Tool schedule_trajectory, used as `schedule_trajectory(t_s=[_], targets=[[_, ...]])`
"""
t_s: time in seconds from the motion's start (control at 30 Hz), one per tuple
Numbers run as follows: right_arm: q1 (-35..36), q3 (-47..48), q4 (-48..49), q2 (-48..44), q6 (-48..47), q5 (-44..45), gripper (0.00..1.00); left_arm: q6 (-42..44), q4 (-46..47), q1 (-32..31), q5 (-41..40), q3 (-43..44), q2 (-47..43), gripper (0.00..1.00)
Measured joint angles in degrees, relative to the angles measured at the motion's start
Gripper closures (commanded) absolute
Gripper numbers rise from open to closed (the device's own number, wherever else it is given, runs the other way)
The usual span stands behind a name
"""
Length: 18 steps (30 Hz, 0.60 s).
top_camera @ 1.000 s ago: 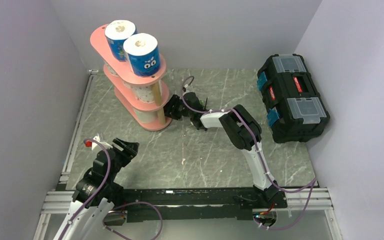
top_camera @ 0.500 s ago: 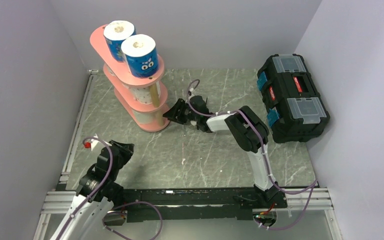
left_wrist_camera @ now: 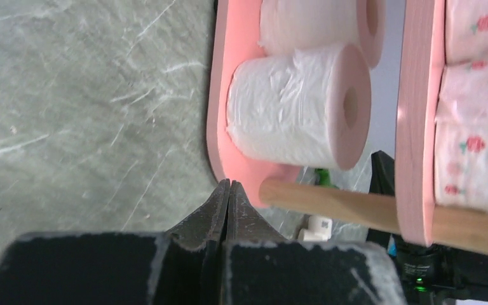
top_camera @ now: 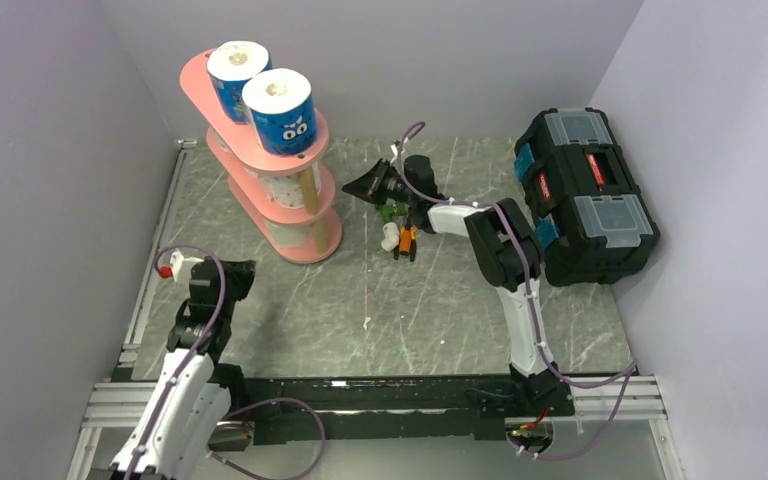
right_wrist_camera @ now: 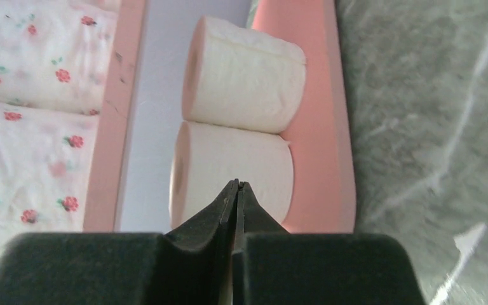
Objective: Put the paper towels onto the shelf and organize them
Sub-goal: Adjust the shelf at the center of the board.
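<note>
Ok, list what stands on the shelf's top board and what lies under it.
On the shelf's top board: two blue-wrapped rolls, upright. Under it: flowered rolls on the middle tier, plain white rolls on the bottom. The boards hide how many.

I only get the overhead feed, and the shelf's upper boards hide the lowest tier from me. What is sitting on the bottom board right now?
Observer: Two plain white rolls stand upright on the bottom board, side by side and touching.
Operator: Thanks. Is the right gripper carrying a roll? From above it is just a dark shape.
Observer: No. In the right wrist view the right gripper has its jaws shut with nothing between them, and it points at the nearer of those rolls.
</note>
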Motion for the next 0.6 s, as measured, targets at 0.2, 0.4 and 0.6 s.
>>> schedule_trajectory(t_s=[0.2, 0.4, 0.6], targets=[[0.3, 9.5, 0.2, 7.3, 2.4, -4.3, 1.0, -2.6, 14.2, 6.5, 9.1, -0.9, 10.0, 1.0], [0.6, 12.9, -1.0, 11.8, 4.4, -7.3, 1.0, -6.0, 26.6, 11.9, 16.8, -1.4, 21.3, 1.0], [1.7, 19.9, -3.5, 15.6, 4.5, -9.9, 1.0, -7.9, 34.5, 13.0, 19.4, -1.9, 28.1, 1.0]])
